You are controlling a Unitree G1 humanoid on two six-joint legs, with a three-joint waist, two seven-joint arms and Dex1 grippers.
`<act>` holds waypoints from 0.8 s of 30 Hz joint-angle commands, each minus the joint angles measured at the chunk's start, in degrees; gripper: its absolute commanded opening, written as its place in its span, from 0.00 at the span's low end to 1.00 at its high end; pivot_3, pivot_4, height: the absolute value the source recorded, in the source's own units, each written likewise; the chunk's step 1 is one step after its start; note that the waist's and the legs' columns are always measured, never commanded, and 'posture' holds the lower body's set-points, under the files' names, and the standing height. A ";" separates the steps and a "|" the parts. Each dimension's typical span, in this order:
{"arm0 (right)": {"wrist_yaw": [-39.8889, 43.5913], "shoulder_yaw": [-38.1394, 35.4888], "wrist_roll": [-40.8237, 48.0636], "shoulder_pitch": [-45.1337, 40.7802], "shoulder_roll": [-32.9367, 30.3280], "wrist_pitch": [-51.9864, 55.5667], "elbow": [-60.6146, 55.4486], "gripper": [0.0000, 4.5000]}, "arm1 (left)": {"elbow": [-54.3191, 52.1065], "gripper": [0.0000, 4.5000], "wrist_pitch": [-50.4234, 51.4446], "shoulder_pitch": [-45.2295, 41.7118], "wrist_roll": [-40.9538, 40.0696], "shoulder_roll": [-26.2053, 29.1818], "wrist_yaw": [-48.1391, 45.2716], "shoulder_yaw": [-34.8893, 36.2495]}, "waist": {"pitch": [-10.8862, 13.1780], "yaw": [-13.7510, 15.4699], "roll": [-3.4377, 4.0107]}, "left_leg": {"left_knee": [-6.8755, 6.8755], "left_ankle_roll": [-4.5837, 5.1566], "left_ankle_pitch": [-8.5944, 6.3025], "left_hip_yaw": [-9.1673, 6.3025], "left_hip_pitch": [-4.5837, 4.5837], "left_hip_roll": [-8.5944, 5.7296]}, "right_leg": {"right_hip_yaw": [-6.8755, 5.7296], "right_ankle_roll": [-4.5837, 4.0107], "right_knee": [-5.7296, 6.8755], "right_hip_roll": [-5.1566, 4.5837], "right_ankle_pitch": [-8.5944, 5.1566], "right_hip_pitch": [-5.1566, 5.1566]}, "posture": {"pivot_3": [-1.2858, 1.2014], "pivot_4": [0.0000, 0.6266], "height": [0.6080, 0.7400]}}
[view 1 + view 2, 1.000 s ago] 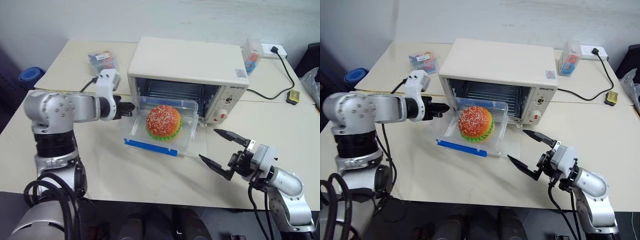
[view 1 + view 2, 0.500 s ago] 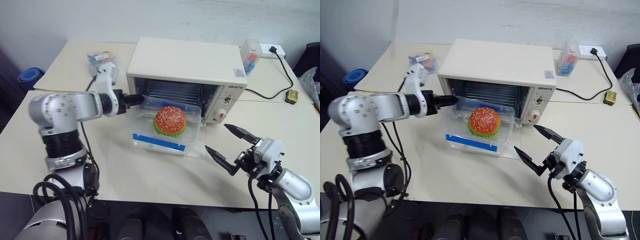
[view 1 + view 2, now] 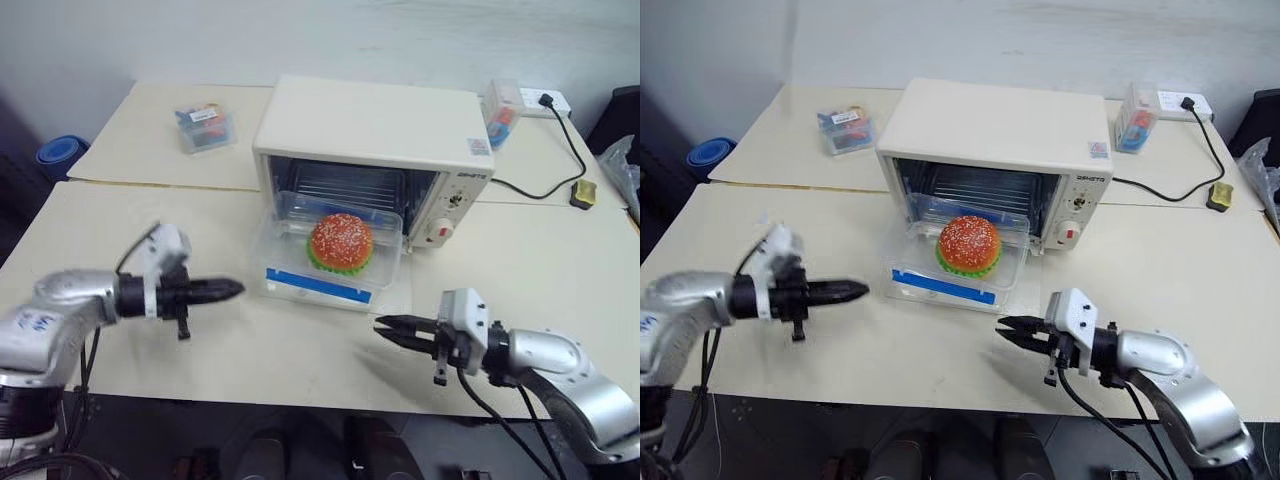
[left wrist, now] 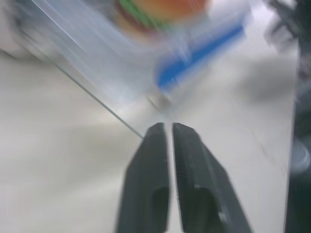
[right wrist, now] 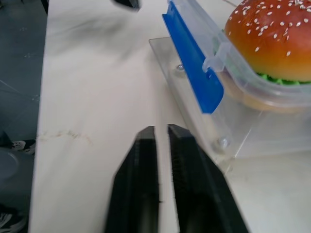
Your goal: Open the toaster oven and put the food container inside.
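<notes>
The toaster oven [image 3: 375, 150] stands open near the worktop's [image 3: 560, 260] far edge, its glass door [image 5: 194, 116] dropped flat. The food container [image 3: 330, 255] with its toy burger [image 3: 341, 241] rests on that door, half in the oven mouth. Near the front edge, the left gripper [image 3: 225, 290] and right gripper [image 3: 385, 326] hover with jaws closed, empty.

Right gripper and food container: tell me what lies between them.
Only bare tabletop lies between the shut right gripper and the food container, seen in both eye views; the right wrist view agrees.
</notes>
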 commanded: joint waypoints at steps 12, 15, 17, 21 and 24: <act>-9.25 0.17 -8.92 -12.46 11.46 -4.31 10.07 0.01 | 7.69 0.00 -11.34 -8.80 9.27 -19.20 20.64 -2.30 | 0.00 0.21 0.00 | 0.49 0.18 -0.11 -0.13 -0.51 -0.04 | -0.15 0.19 0.16 0.08 0.10 -0.27 | 0.52 0.24 1.00; -12.34 -0.03 -12.31 -16.56 13.91 -7.09 15.34 0.01 | 11.43 0.00 -12.62 -11.75 9.69 -23.25 23.88 -2.45 | 0.00 0.25 0.00 | 0.58 0.17 -0.10 -0.14 -0.53 -0.04 | -0.16 0.19 0.24 0.08 0.10 -0.29 | 0.52 0.24 1.00; -13.61 0.22 -14.15 -18.73 15.12 -8.71 18.42 0.01 | 14.30 0.00 -14.46 -13.72 10.65 -25.68 25.99 -2.72 | 0.00 0.28 0.00 | 0.62 0.17 -0.10 -0.14 -0.57 -0.07 | -0.18 0.19 0.27 0.08 0.11 -0.32 | 0.52 0.24 1.00; -13.93 1.00 -15.69 -22.05 17.68 -11.10 23.71 0.01 | 18.48 0.00 -17.59 -17.42 12.31 -29.67 29.45 -2.95 | 0.00 0.28 0.00 | 0.60 -0.09 0.04 -0.12 -0.65 -0.07 | -0.19 0.21 0.23 0.09 0.11 -0.36 | 0.52 0.24 1.00; -15.49 1.37 -17.98 -24.47 19.78 -13.33 27.93 0.01 | 21.44 0.00 -19.39 -19.70 12.98 -31.94 30.86 -2.89 | 0.00 0.26 0.00 | 0.61 -0.10 0.05 -0.07 -0.78 -0.08 | -0.16 0.23 0.46 0.09 0.13 -0.49 | 0.52 0.24 1.00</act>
